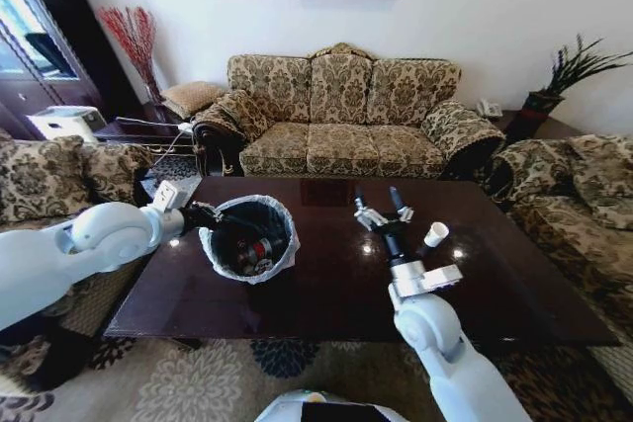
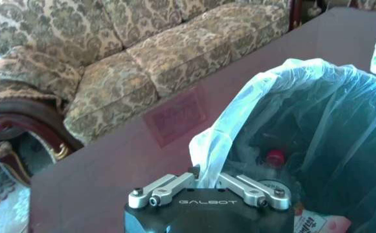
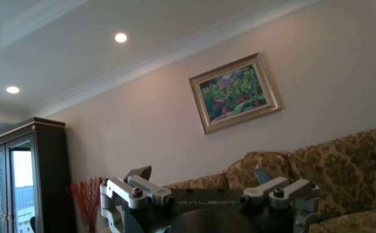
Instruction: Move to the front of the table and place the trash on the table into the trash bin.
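On the dark glossy desk [image 1: 336, 284], the left gripper [image 2: 208, 187] has its jaws pinched shut on the white liner of the tilted trash bin [image 1: 249, 236], which holds a red-capped bottle [image 2: 275, 158] and wrappers. Beside it, the right gripper [image 1: 383, 207] hovers with jaws spread wide and empty, near a white paper cup [image 1: 434, 235].

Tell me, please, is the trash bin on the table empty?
No. The trash bin holds a red-capped bottle and wrappers; the left gripper grips its liner.
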{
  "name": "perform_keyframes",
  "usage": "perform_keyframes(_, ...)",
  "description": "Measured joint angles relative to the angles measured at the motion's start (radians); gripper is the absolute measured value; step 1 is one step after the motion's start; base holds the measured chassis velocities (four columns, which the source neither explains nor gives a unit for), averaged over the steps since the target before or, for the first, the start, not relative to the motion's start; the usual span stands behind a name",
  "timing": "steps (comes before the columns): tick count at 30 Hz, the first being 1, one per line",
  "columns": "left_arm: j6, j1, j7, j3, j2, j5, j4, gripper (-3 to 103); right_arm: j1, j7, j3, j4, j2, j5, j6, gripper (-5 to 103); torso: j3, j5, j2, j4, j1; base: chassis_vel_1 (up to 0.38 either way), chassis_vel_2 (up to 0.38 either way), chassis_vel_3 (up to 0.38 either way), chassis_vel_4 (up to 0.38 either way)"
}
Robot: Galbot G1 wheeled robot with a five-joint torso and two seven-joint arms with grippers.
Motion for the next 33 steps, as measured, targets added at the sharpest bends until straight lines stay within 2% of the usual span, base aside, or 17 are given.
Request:
perform_keyframes(8, -0.001, -0.005, 0.000, -0.003, -0.001, -0.004, -0.013, 0, -0.025, 0.023, 0.026, -0.021, 0.015, -0.005, -0.006, 100, 0.000, 0.0003, 0.000, -0.0002, 0.000, -0.254, -0.252, 0.254, 0.246)
perform_keyframes(11, -0.002, -0.009, 0.000, -0.008, 0.006, -0.009, -0.022, 0, -0.034, 0.082, 0.077, -0.089, 0.033, -0.003, -0.036, 100, 0.000, 0.0011, 0.000, -0.0003, 0.000, -0.261, -0.281, 0.248, 0.242)
perform_keyframes(15, -0.003, -0.009, 0.000, -0.009, 0.007, -0.010, -0.028, 0, -0.033, 0.092, 0.118, -0.163, 0.041, -0.005, -0.057, 100, 0.000, 0.0013, 0.000, -0.0007, 0.000, -0.176, -0.161, 0.156, 0.137)
perform_keyframes(17, -0.005, -0.009, -0.001, -0.009, 0.005, -0.010, -0.035, 0, -0.019, 0.088, 0.137, -0.252, 0.050, -0.067, -0.032, 100, 0.000, 0.0009, 0.000, -0.0005, 0.000, -0.023, -0.029, 0.001, 0.005)
perform_keyframes(18, -0.005, -0.009, -0.001, -0.009, 0.005, -0.010, -0.035, 0, -0.019, 0.088, 0.137, -0.252, 0.050, -0.067, -0.032, 100, 0.000, 0.0009, 0.000, -0.0005, 0.000, 0.000, 0.000, 0.000, 0.000)
perform_keyframes(19, -0.006, -0.008, -0.002, -0.009, 0.003, -0.010, -0.039, 0, -0.005, 0.083, 0.148, -0.321, 0.061, -0.122, -0.002, 100, 0.000, -0.0003, 0.000, 0.0001, 0.000, 0.000, 0.000, 0.000, 0.000)
perform_keyframes(20, -0.006, -0.008, -0.003, -0.009, 0.001, -0.010, -0.041, 0, 0.002, 0.080, 0.154, -0.360, 0.067, -0.138, 0.006, 100, 0.000, -0.0010, 0.000, 0.0005, 0.000, 0.000, 0.000, 0.000, 0.000)
perform_keyframes(23, -0.006, -0.008, -0.006, -0.009, -0.006, -0.010, -0.047, 0, 0.017, 0.080, 0.154, -0.409, 0.075, -0.119, 0.001, 100, 0.000, -0.0009, 0.000, 0.0016, 0.000, 0.068, 0.091, -0.021, -0.018)
perform_keyframes(26, -0.008, -0.008, -0.006, -0.009, -0.016, -0.010, -0.055, 0, 0.027, 0.076, 0.154, -0.453, 0.089, -0.125, -0.002, 100, 0.000, -0.0003, 0.000, 0.0012, 0.000, 0.063, 0.051, -0.013, -0.006)
perform_keyframes(30, -0.009, -0.008, -0.006, -0.008, -0.033, -0.011, -0.072, 0, 0.047, 0.078, 0.156, -0.532, 0.103, -0.146, -0.001, 100, 0.000, 0.0011, 0.000, -0.0007, 0.000, 0.000, 0.000, 0.000, 0.000)
perform_keyframes(33, -0.009, -0.008, -0.006, -0.005, -0.041, -0.011, -0.082, 0, 0.067, 0.072, 0.159, -0.593, 0.113, -0.148, -0.001, 100, 0.000, 0.0005, 0.000, -0.0009, 0.000, 0.000, 0.000, 0.000, 0.000)
